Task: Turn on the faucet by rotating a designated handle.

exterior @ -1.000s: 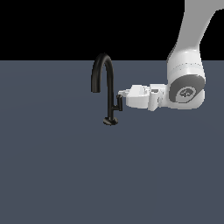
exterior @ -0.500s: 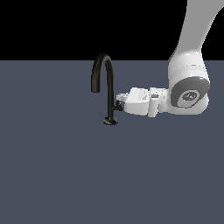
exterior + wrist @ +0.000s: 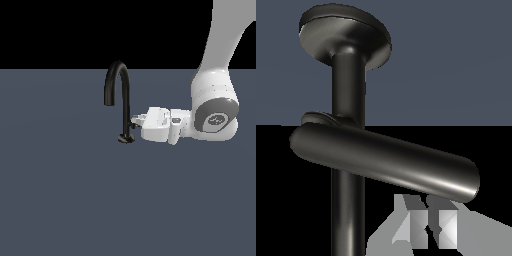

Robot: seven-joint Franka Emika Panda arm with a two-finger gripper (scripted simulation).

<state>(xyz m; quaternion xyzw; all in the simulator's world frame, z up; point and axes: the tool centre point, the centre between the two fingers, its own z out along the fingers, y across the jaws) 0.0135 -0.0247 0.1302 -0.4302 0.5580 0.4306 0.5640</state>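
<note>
On flat grey floor (image 3: 60, 200) | faucet (image 3: 122, 95) upright | black backdrop | jaws (image 3: 134, 121) state unclear

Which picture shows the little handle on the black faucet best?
The wrist view. The handle fills it as a thick dark bar crossing the stem, with the fingers right beside it. In the exterior view the handle is only a tiny dark sliver between the faucet and the gripper.
</note>
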